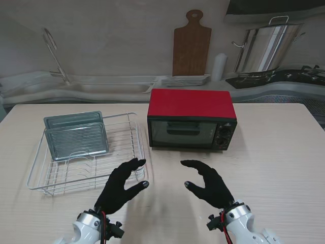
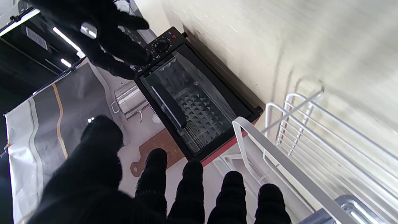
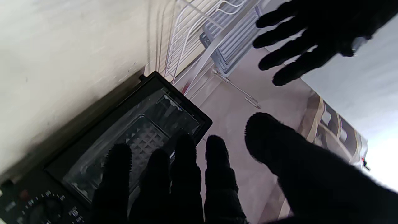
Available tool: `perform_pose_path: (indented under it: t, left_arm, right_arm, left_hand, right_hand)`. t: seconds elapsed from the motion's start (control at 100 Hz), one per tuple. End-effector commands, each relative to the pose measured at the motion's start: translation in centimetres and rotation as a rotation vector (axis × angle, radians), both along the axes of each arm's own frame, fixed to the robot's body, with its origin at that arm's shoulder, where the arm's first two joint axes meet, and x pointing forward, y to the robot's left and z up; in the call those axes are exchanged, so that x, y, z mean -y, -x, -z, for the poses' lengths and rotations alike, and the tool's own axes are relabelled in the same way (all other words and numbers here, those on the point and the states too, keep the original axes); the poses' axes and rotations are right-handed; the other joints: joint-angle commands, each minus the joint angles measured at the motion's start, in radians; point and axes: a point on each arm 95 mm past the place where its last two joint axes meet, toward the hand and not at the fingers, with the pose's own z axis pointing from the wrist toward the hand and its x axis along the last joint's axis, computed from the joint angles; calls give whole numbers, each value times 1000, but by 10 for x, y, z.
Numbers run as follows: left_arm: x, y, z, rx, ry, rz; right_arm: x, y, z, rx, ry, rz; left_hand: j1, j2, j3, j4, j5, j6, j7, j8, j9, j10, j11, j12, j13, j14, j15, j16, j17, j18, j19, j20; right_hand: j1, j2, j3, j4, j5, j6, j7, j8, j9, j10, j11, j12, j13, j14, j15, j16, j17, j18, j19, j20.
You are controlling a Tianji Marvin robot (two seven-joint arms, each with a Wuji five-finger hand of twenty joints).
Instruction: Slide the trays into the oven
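Nothing is done yet: both grey trays [image 1: 76,137] stand in the wire dish rack [image 1: 38,168] at nine o'clock of the closed red toaster oven [image 1: 191,118], while the left hand [image 1: 121,185] and right hand [image 1: 208,183] hover spread and empty.

Two trays [image 1: 76,137] stand in one wire rack [image 1: 122,170], beside one oven [image 1: 192,119], with two hands [image 1: 122,185] hovering.
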Motion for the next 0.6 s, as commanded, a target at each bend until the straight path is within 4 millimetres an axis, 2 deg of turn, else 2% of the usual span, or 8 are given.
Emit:
perform_pose_path:
  t: [0.0, 0.13, 0.35, 0.52, 0.59]
  left_arm:
    - [3, 6, -1, 10, -8, -3]
    - [2, 9, -3, 36, -43, -12]
    - [1, 10, -2, 45, -44, -7]
    - [1, 10, -2, 47, -44, -5]
    - [0, 10, -1, 49, -41, -11]
  right_arm:
    - [-3, -8, -14, 28, -12, -10]
    - [-7, -20, -27, 103, 80, 0]
    - [-17, -38, -46, 234, 216, 31]
    - [-26, -57, -50, 294, 378, 59]
    - [-30, -65, -49, 304, 438, 73]
  left_hand:
    - [9, 20, -31, 29, 20, 2, 8, 14, 14, 6, 5, 11, 15, 5, 4, 13, -12, 11, 28, 34]
    - [7, 21, -33, 29, 23, 2, 2, 16, 32, 11, 7, 12, 14, 2, 0, 12, -14, 11, 23, 38]
    - [9, 20, -35, 29, 29, 2, -4, 19, 33, 7, 6, 12, 12, 0, -8, 6, -18, 9, 9, 36]
    - [8, 22, -37, 30, 30, 1, -8, 21, 14, -1, -3, 8, 11, -1, -10, 3, -16, 9, 0, 30]
    - [10, 21, -37, 30, 33, 3, -9, 22, 48, 14, 13, 14, 15, 2, -8, 3, -15, 11, -2, 28]
  right_hand:
    - [-28, 5, -33, -30, 33, 16, -7, 24, -38, 40, 101, 52, 27, 19, 43, 27, 13, -2, 27, 22]
    - [-29, 11, -41, -30, 70, 30, -21, 57, -25, 60, 159, 68, 44, 42, 104, 59, 33, 3, 43, 33]
    - [-33, 10, -33, -25, 84, 34, -28, 71, -14, 67, 170, 70, 58, 51, 115, 64, 46, 5, 48, 36]
    - [-51, 32, -38, -22, 51, 28, -52, 72, -37, 53, 158, 65, 46, 43, 99, 57, 43, -6, 35, 32]
    - [-54, 42, -47, -17, 38, 24, -61, 73, -45, 47, 155, 63, 43, 36, 90, 53, 42, -8, 28, 29]
